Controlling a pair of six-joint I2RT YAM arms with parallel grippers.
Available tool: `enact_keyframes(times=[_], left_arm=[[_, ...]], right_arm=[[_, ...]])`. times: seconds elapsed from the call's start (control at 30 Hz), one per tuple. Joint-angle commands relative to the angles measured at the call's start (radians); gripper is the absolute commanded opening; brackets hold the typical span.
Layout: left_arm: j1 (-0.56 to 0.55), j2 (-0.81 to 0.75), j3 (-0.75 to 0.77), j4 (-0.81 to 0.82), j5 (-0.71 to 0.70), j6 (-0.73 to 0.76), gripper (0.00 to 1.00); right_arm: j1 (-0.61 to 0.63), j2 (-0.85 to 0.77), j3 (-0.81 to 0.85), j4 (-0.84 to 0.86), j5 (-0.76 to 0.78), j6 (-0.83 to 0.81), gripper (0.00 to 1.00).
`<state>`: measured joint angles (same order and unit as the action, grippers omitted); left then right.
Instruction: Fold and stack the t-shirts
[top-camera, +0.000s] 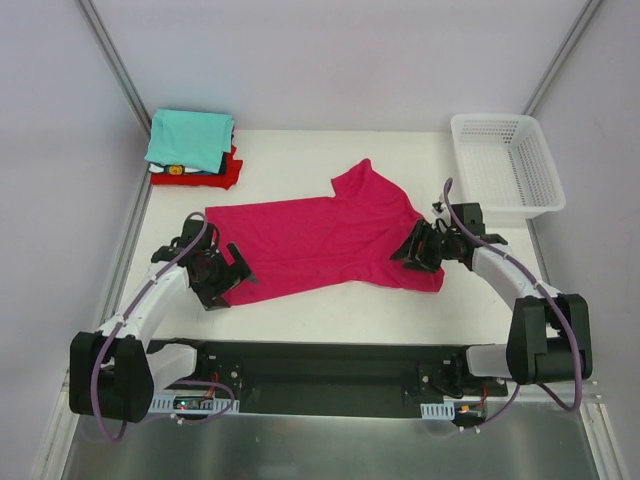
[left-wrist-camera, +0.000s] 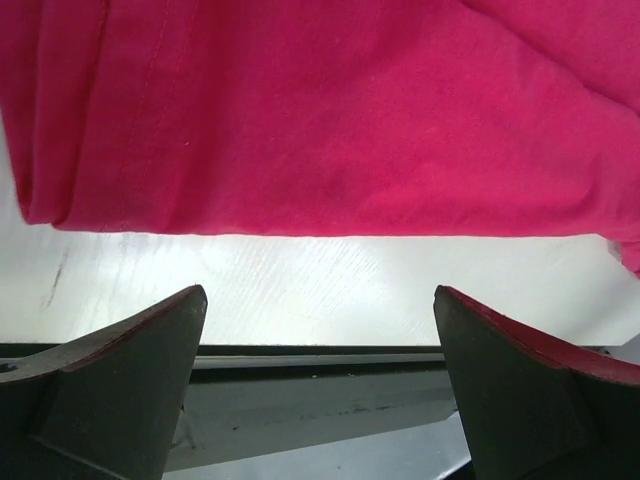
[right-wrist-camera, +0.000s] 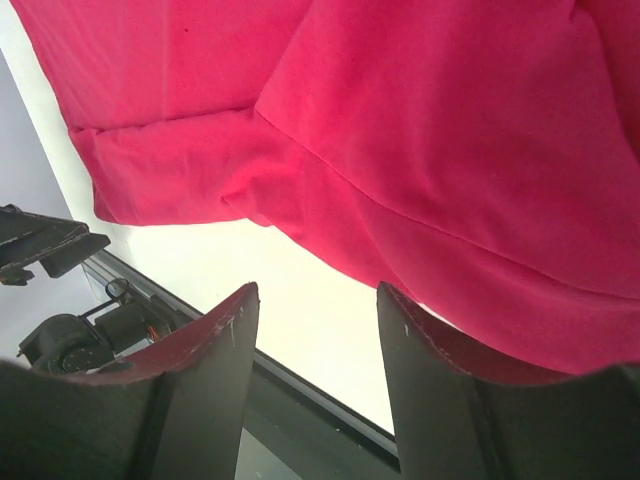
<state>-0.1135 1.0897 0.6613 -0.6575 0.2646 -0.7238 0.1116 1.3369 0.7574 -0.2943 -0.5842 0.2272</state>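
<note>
The magenta-pink t-shirt (top-camera: 320, 240) lies flattened across the middle of the table, one sleeve pointing to the back. My left gripper (top-camera: 232, 283) sits at its near left corner, jaws wide open and empty. In the left wrist view the shirt's hem (left-wrist-camera: 330, 110) lies just beyond the left gripper (left-wrist-camera: 318, 292), not touching it. My right gripper (top-camera: 408, 256) rests over the shirt's right edge, open with nothing between its fingers. In the right wrist view the cloth (right-wrist-camera: 420, 130) lies beyond the right gripper (right-wrist-camera: 318, 288). A folded teal t-shirt (top-camera: 190, 138) tops a stack over a red one (top-camera: 228, 172) at the back left.
A white mesh basket (top-camera: 505, 165) stands at the back right corner. The black base rail (top-camera: 320, 375) of the arms runs along the near edge. Frame posts rise at both back corners.
</note>
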Motion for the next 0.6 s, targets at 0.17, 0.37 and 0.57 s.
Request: enact_keyframes(times=[0.17,0.37,0.57], left_arm=[[-0.015,0.101,-0.012,0.114,0.032,-0.029,0.98],[-0.015,0.104,-0.049,0.13,0.002,-0.025,0.98],[-0.015,0.111,-0.075,0.141,-0.065,-0.014,0.98]], right_arm=[[0.0,0.037,-0.001,0.057,0.032,0.001,0.56],[-0.001,0.157,0.016,-0.051,0.156,-0.066,0.58],[0.0,0.203,0.023,-0.086,0.299,-0.092,0.59]])
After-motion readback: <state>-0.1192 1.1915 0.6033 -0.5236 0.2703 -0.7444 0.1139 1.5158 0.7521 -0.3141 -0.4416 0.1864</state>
